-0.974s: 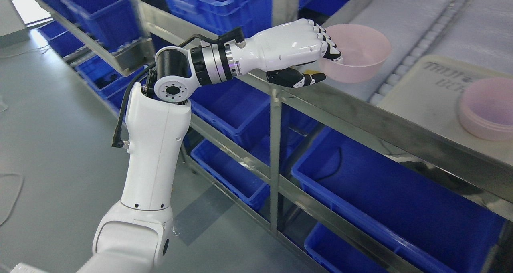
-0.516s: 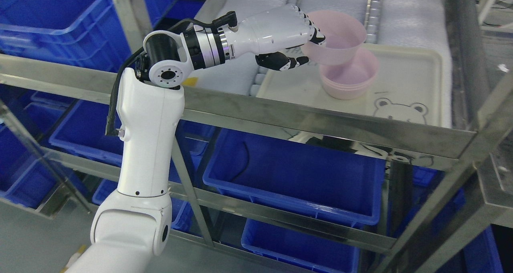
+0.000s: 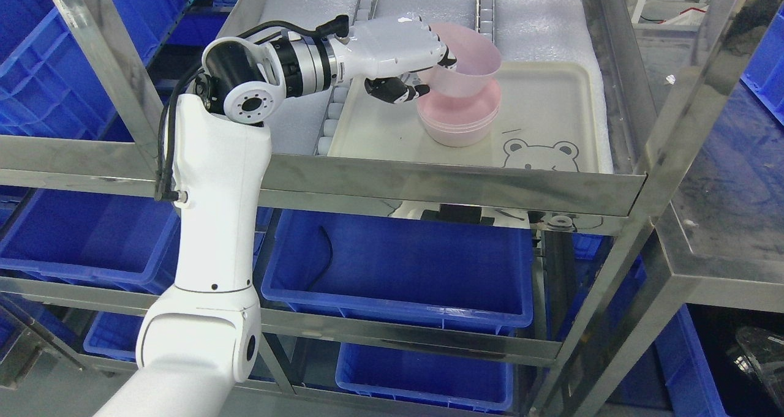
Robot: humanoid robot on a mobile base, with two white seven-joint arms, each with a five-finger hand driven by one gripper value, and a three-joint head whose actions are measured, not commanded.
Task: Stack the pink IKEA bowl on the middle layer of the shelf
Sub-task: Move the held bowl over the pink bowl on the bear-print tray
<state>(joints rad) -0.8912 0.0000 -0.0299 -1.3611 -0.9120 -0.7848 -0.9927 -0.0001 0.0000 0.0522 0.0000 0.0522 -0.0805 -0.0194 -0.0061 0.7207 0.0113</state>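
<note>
Steel shelf [image 3: 429,187], cream tray [image 3: 551,108], left hand [image 3: 398,56] gripping pink bowl [image 3: 468,59] rim, tilted above stacked bowls [image 3: 456,120]

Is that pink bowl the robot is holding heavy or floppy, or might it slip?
The held bowl is probably light: the left hand carries it by the rim alone. It looks stiff, keeping its round shape. Its smooth, glossy wall could slip, and it already hangs tilted over the stack.
</note>
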